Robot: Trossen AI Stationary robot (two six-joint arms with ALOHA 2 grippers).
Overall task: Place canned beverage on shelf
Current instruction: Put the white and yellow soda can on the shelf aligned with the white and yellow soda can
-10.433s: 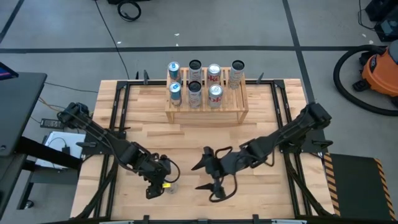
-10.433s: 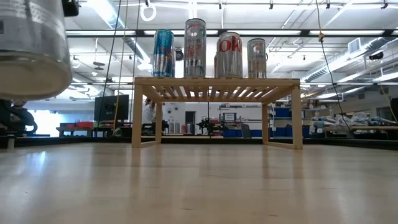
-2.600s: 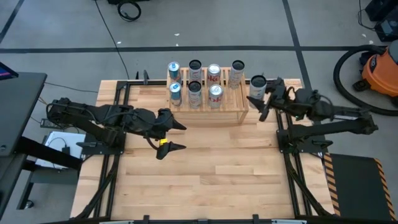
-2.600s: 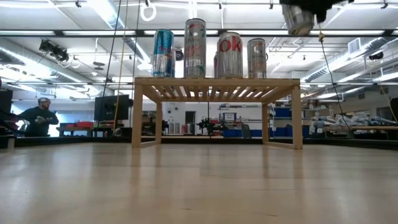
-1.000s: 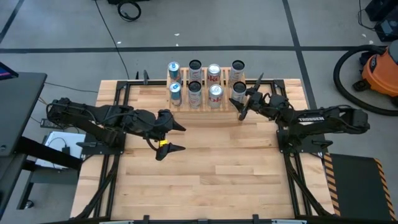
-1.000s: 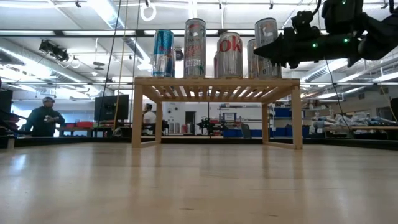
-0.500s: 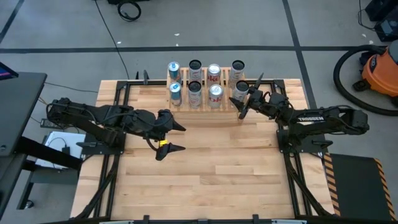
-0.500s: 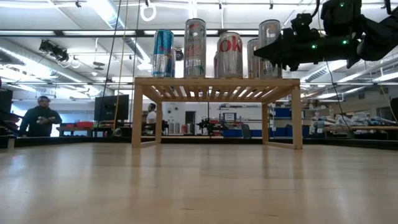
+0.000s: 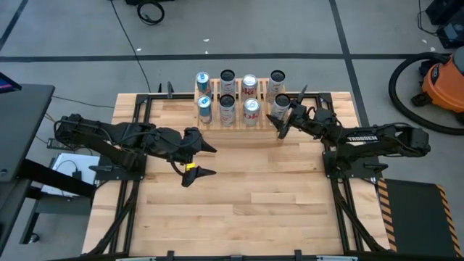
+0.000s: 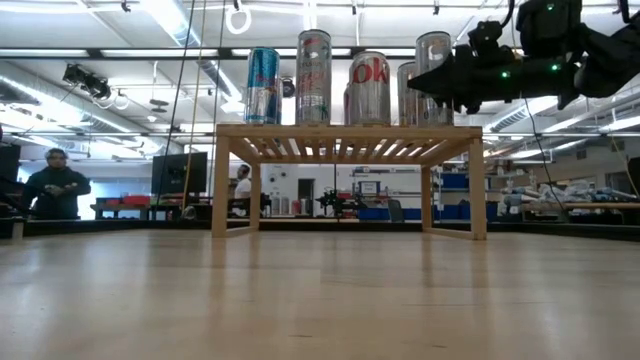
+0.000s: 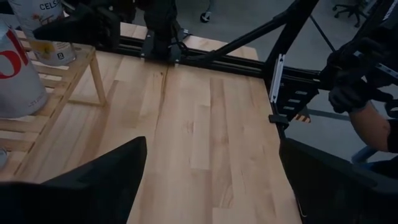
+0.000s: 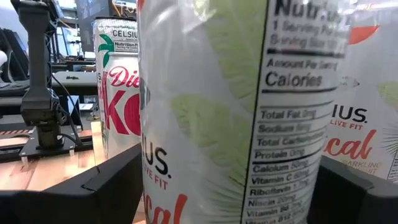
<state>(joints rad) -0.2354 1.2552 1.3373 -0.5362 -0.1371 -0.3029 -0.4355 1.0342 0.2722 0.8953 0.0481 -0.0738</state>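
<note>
The light-wood shelf stands at the table's far middle; its slatted top carries several upright cans. My right gripper is open around a white canned beverage at the shelf's near right corner. This can fills the right wrist view and also shows in the low view. My left gripper is open and empty over the table's left middle. The shelf's end shows in the left wrist view. My right gripper has the can's side wall between its two open fingers, about halfway up. The fingers come level from the table's right, slanting a little from the near side. The can stands upright above the slats. Its base rests on them.
Black frame rails run along both table sides. An orange vacuum stands on the floor at the right. A person is behind the table, and a gloved hand is beyond its edge. The plank tabletop's near half is bare.
My right gripper has carried the can to the shelf's near right corner, then kept still. The can has stayed upright.
</note>
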